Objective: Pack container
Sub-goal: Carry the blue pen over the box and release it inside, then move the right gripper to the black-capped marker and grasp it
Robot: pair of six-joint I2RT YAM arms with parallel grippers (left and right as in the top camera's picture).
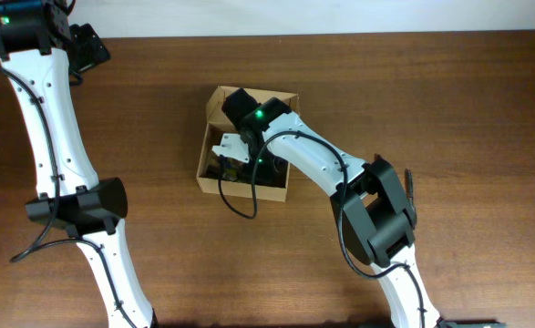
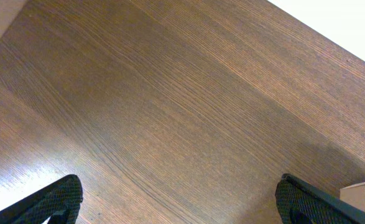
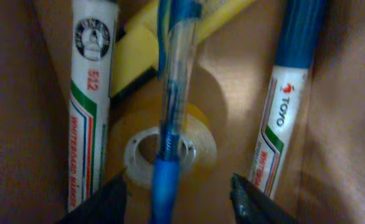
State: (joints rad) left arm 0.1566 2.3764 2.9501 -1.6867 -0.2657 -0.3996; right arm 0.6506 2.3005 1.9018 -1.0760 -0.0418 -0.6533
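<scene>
The container [image 1: 210, 128], a tan cardboard box, stands open at the table's middle; its inner wall shows in the right wrist view [image 3: 14, 124]. My right gripper [image 1: 231, 162] reaches down inside it. Its jaws [image 3: 179, 199] are open, with a blue pen [image 3: 173, 93] lying between them over a clear tape roll [image 3: 198, 146]. Two whiteboard markers lie in the box, one at the left [image 3: 89, 106] and one at the right [image 3: 281, 118], with a yellow object [image 3: 135, 59] behind. My left gripper [image 1: 89, 46] is open and empty at the far left back [image 2: 179, 202].
The dark wooden table [image 1: 449, 109] surrounds the box. A pale box corner [image 2: 361, 194] shows at the lower right edge of the left wrist view. The right arm's cable hangs over the box's front wall [image 1: 249, 196].
</scene>
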